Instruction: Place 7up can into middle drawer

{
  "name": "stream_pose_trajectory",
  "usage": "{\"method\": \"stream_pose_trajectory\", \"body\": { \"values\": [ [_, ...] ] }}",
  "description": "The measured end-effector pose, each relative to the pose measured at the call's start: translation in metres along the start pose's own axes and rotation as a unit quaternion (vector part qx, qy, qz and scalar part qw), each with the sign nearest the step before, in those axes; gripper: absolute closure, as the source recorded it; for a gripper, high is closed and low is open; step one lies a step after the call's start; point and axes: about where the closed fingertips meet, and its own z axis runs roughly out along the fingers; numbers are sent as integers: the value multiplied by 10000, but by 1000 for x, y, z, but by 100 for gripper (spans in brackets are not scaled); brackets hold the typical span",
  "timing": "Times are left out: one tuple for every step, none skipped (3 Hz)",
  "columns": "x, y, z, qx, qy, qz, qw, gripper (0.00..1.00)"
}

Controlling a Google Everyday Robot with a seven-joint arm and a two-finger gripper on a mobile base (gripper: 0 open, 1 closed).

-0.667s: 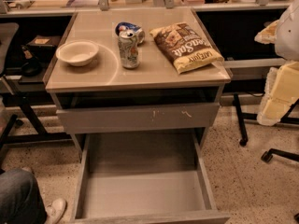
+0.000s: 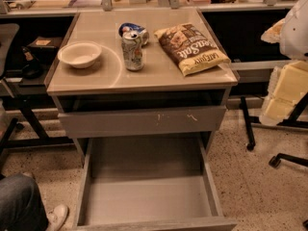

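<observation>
The 7up can (image 2: 132,50), pale silver with green markings, stands upright on the cabinet's top near its middle. The middle drawer (image 2: 147,196) is pulled out below, showing a plain grey floor with nothing in it. My gripper (image 2: 285,91) hangs at the right edge of the camera view, beside the cabinet and well apart from the can, well above the height of the closed upper drawer. It holds nothing that I can see.
A white bowl (image 2: 80,55) sits left of the can, a dark blue can (image 2: 131,30) lies just behind it, and a chips bag (image 2: 193,48) lies to its right. A closed, scratched drawer front (image 2: 142,121) is above the open drawer. A person's leg and shoe (image 2: 29,208) are at the bottom left. Chair legs (image 2: 250,129) stand at the right.
</observation>
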Motion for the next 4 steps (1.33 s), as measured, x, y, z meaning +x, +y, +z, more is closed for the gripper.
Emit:
{"method": "stream_pose_trajectory", "body": {
  "values": [
    [-29,-30,36,5,-217,160,9996,0],
    [-29,-30,37,7,-220,159,9996,0],
    [-36,-35,51,-19,-618,604,9963,0],
    [-61,-57,71,-97,-960,1091,9893,0]
  ]
}}
